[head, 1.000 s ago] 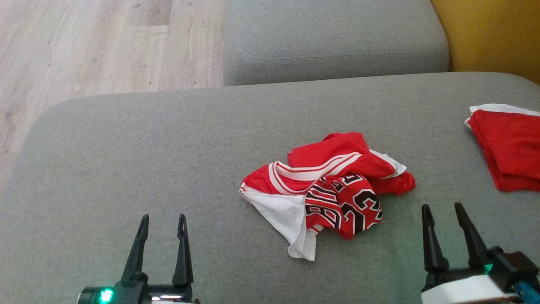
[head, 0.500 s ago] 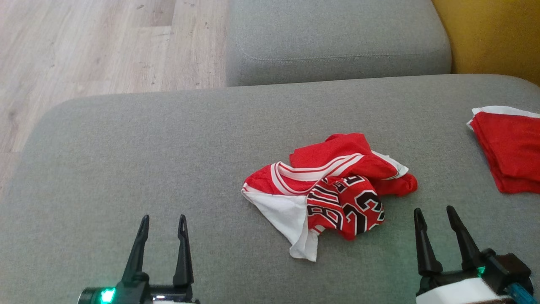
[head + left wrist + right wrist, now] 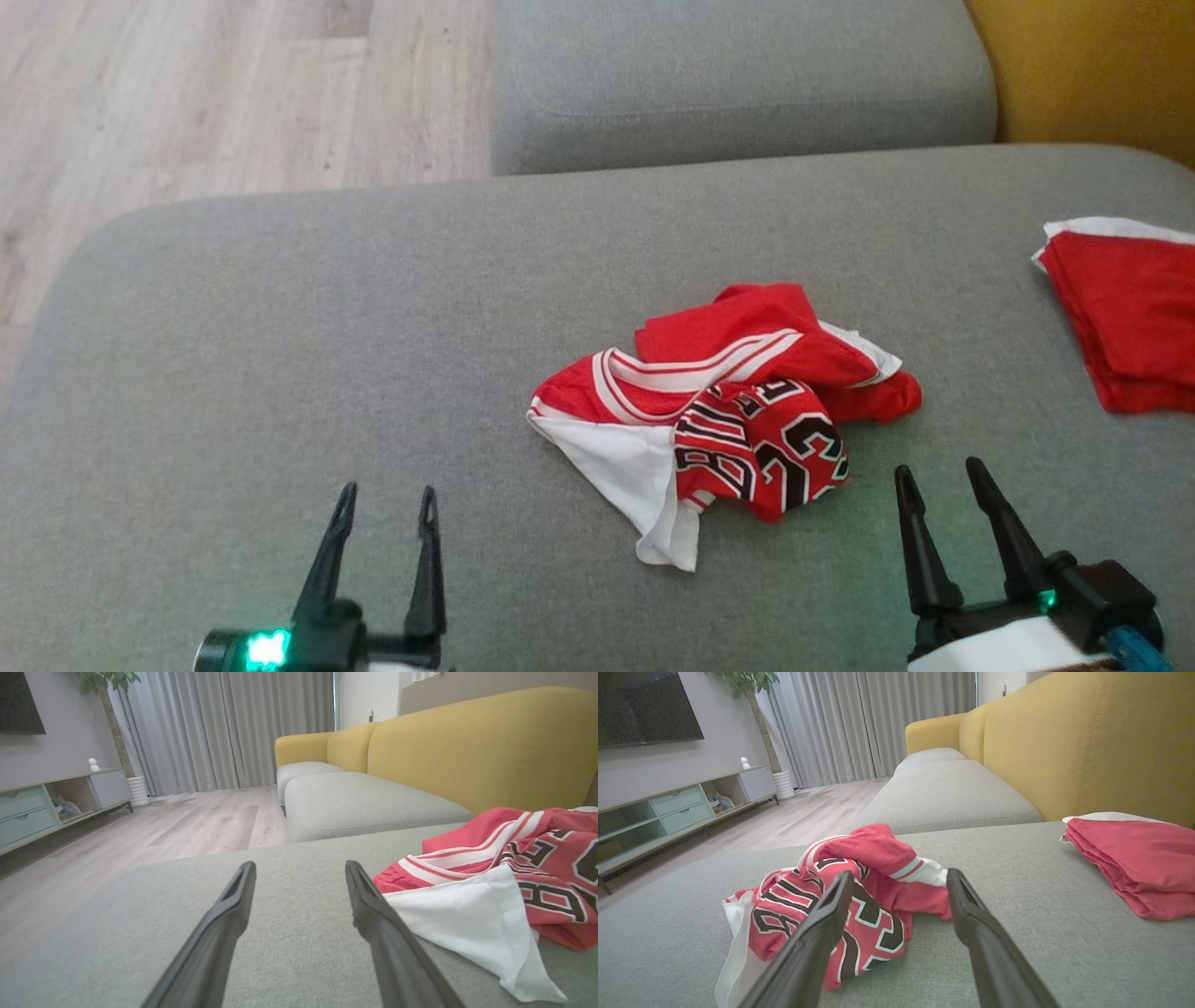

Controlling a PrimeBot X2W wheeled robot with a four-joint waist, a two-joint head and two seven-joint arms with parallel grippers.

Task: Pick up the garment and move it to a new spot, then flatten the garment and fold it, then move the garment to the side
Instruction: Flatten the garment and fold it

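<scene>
- Nearest the robot, the left claw [image 3: 387,488] and the right claw [image 3: 938,465] both stand spread and empty over the near part of the grey seat cushion [image 3: 280,392]. Neither touches cloth.
- The crumpled red jersey [image 3: 747,373] (black-and-white lettering, a white flap turned out toward the robot) lies bunched mid-cushion between the claws. It is nearer the right claw, whose tips stop just short of the lettered fold.
- A pinch on the white flap or the top fold would probably catch only one layer. The rest could then trail and drag across the cushion, or slide free on the lift.
- A descent that goes too deep could push the fingertips into the soft upholstery, so they snag the cover rather than the jersey.
- Further right, a folded red garment [image 3: 1130,317] sits at the cushion's right side, well apart from the jersey. Carrying the jersey that way risks landing on the stack or knocking it loose.
- The best open room is left of the jersey: a broad bare stretch of cushion, enough (by my judgement) for spreading and folding.
- The cushion's rounded left and far-left edge drops to the wooden floor [image 3: 187,93], so cloth spread past it would hang off.
- Farthest off, a second grey cushion [image 3: 738,84] lies beyond a gap, and the yellow backrest [image 3: 1092,65] closes the far right.
</scene>
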